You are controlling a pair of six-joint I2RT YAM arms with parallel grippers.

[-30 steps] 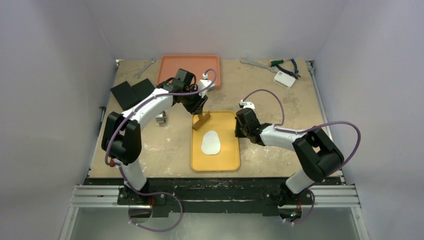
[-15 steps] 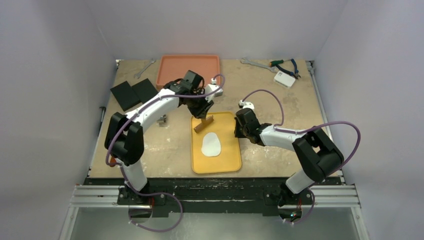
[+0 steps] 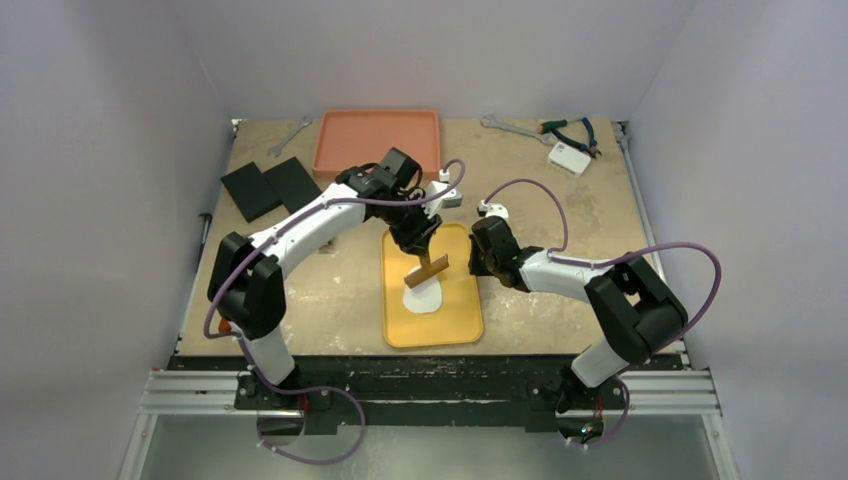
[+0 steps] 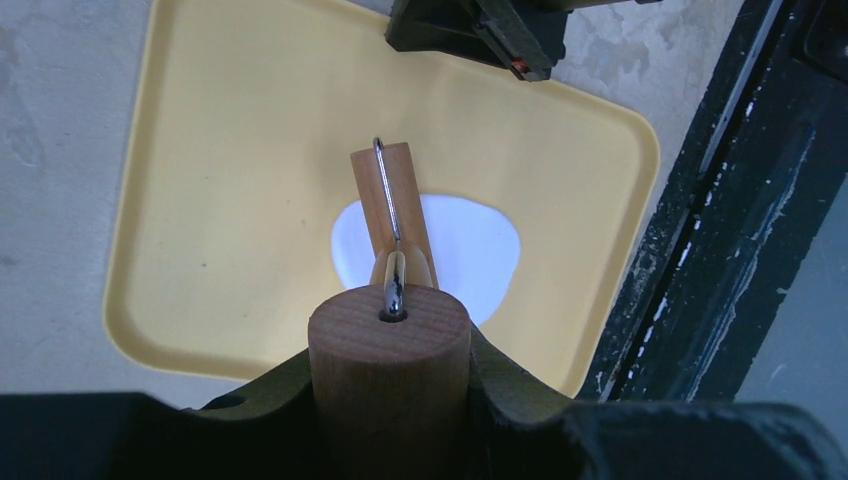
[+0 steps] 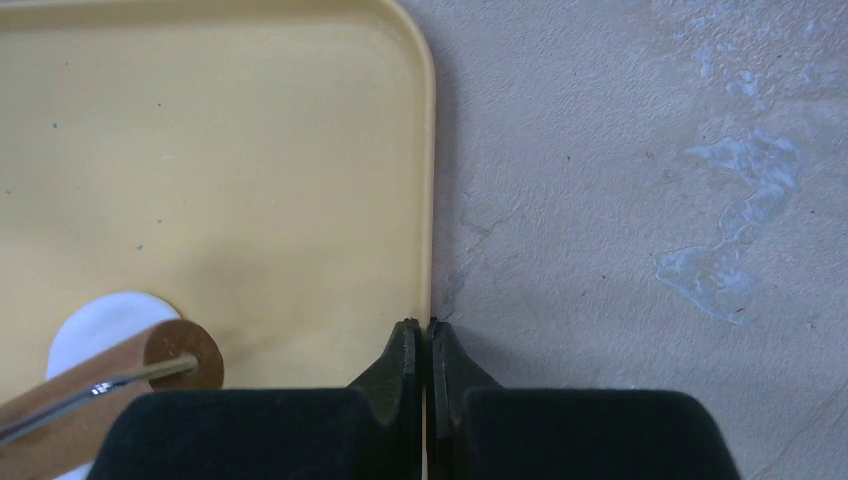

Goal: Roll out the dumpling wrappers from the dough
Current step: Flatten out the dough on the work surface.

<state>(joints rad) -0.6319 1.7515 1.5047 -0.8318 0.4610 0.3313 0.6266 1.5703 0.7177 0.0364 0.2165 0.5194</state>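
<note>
In the top view, the left gripper (image 3: pixel 419 243) is clamping the handle of a small wooden roller (image 3: pixel 428 270), whose barrel is held above the 12 o'clock part of the dough sheet (image 3: pixel 424 299). The dough sheet is resting near the middle of the yellow tray (image 3: pixel 396 328), and no cut round discs are showing. The right gripper (image 3: pixel 474 262) is sitting at the tray's 3 o'clock rim, and an orange tray (image 3: pixel 376 135) is standing empty-looking at 12 o'clock on the table (image 3: pixel 330 300). In the left wrist view, the fingers are wrapping the round handle at 6 o'clock while the barrel is pointing toward 12 o'clock. The white sheet is spreading out from under it, mostly toward 3 o'clock. In the right wrist view, the fingers are pressing tight together with nothing visible between them, their tips at the tray's edge. I cannot tell whether they are pinching that edge or only bracing it. The roller's end and a patch of dough are showing at 8 o'clock. To roll well, the left arm is probably needing to hold the barrel flat. It should bear down evenly and travel toward 6 o'clock along the sheet's length, while the right holds the tray against sliding. Heavy pressure is likely to tear or stick the dough. No brand, label or writing is readable in any view.
</note>
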